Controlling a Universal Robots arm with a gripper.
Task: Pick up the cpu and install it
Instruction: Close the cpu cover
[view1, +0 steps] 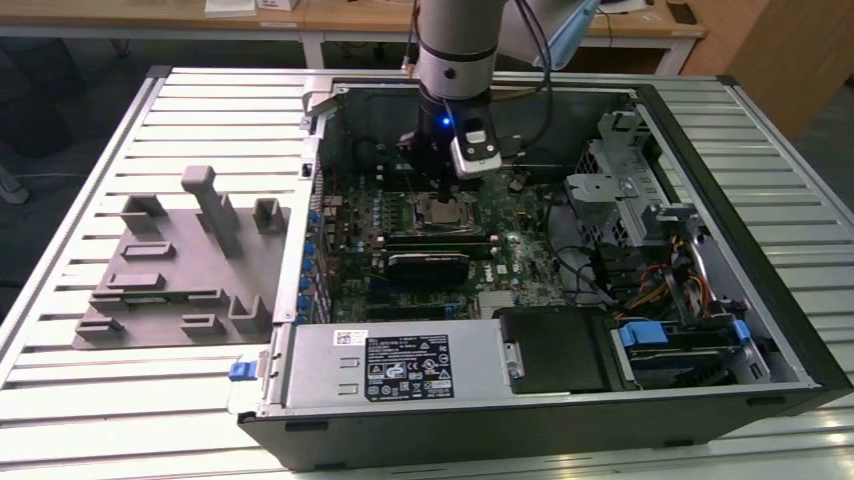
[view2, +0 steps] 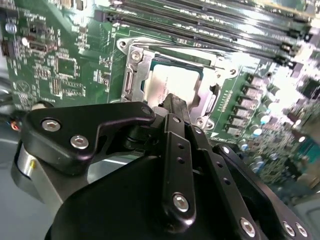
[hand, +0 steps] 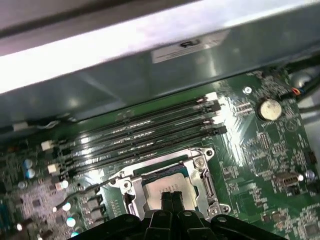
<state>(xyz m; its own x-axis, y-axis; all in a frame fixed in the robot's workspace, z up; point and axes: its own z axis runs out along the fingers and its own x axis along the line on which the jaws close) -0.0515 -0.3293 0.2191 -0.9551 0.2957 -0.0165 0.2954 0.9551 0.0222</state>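
Just one cpu beneath one tool.

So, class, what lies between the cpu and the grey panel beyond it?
Past the socket frame around the cpu, long memory slots run side by side across the board, up to the panel. The first wrist view shows this.

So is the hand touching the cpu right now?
Cannot tell. In the first wrist view the hand overlaps the cpu lying in the socket, but neither contact nor a gap between them shows plainly.
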